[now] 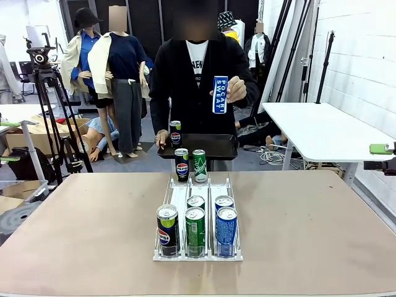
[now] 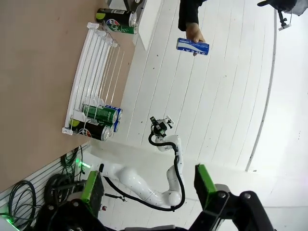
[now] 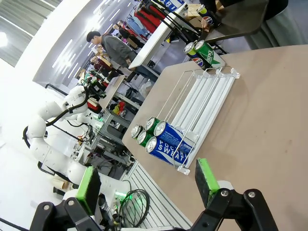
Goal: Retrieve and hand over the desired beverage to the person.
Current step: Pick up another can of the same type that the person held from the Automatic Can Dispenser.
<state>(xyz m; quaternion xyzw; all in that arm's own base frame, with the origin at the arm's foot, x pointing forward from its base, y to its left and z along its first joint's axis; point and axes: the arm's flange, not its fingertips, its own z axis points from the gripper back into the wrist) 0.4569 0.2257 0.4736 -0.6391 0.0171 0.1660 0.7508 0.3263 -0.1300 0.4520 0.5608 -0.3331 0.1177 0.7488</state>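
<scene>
Barely begun, by the look of it. Left gripper (image 2: 148, 190): spread wide, green pads apart, nothing between them. Right gripper (image 3: 148, 187): likewise wide open and empty. No can lifted from the rack (image 1: 179, 192), none passed over. Left to do, as judged: reach, grip, carry across, release.

Far beyond both grippers, across the table (image 1: 309, 235): the person (image 1: 176, 80), with a held-up blue can (image 1: 220, 94) upright in one hand (image 1: 236, 93), label toward the robot, and a black tray (image 1: 210, 146) bearing a Pepsi can (image 1: 176, 133) in the other. Reads as a request for the blue kind.

Likely target, then: the front blue can (image 1: 226, 230) at the rack's near end, with a second blue can (image 1: 223, 204) just behind it.
- Sits ahead of the right gripper, past the fingertips and roughly on the line between them, apart from both pads.
- Lies ahead of the left gripper too, but off to one side, beyond one pad.
- Stands upright: long axis vertical, pull-tab top up, base in its lane, lettering along its length.
- Looks slanted from the right wrist, probably from that camera's roll rather than any tilt of the can.
- Stands just beside the green can (image 1: 195, 230) in the next lane. Probably little room for a finger on that side.
</scene>
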